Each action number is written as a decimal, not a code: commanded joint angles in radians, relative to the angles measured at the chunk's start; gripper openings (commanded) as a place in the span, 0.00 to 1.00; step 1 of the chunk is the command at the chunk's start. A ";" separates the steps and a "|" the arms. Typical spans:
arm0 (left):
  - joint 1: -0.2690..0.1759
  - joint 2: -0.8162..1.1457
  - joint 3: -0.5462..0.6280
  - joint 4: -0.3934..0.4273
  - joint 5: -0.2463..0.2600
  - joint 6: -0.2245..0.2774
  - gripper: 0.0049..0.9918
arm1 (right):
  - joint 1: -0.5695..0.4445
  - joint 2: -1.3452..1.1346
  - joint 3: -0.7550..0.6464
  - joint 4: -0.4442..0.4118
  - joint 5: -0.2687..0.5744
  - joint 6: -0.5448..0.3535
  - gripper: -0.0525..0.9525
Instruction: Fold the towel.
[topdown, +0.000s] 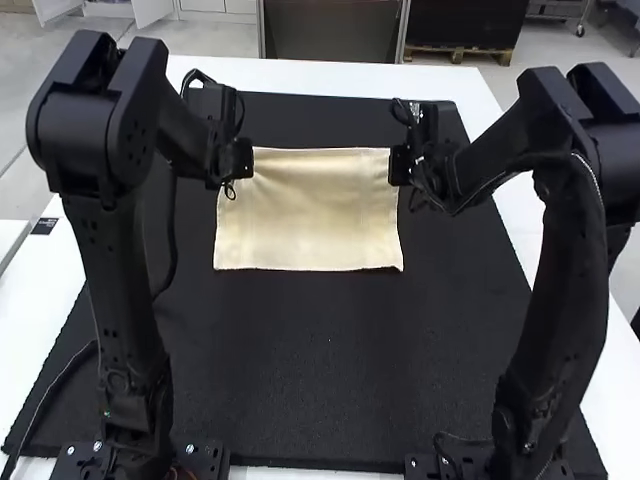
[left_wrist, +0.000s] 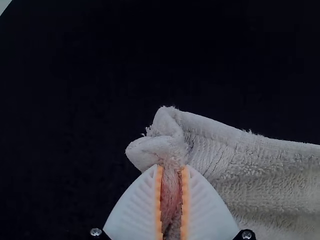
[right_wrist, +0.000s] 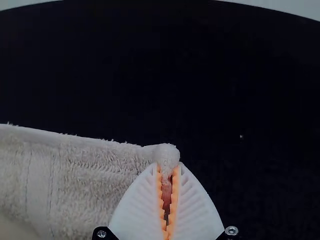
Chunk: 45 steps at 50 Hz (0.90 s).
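Pinching one far corner of the pale towel (topdown: 310, 220), the left gripper (topdown: 243, 162) is across from the right gripper (topdown: 400, 165), which pinches the other far corner. The towel is spread between them, over the black mat (topdown: 320, 350) on the white bench (topdown: 30, 310).

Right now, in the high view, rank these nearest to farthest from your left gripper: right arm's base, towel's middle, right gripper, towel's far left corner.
1. Towel's far left corner, pinched in left gripper.
2. Towel's middle, to its right.
3. Right gripper, at far right corner.
4. Right arm's base, near right.
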 joint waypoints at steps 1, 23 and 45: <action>0.012 -0.035 -0.012 0.005 -0.028 0.003 0.11 | -0.009 -0.048 -0.015 0.011 0.026 -0.002 0.06; 0.012 -0.046 -0.063 0.036 -0.028 0.005 0.11 | -0.007 -0.051 -0.052 0.037 0.027 -0.003 0.06; 0.017 -0.081 -0.104 0.062 -0.028 0.003 0.11 | -0.007 -0.076 -0.080 0.034 0.027 -0.002 0.06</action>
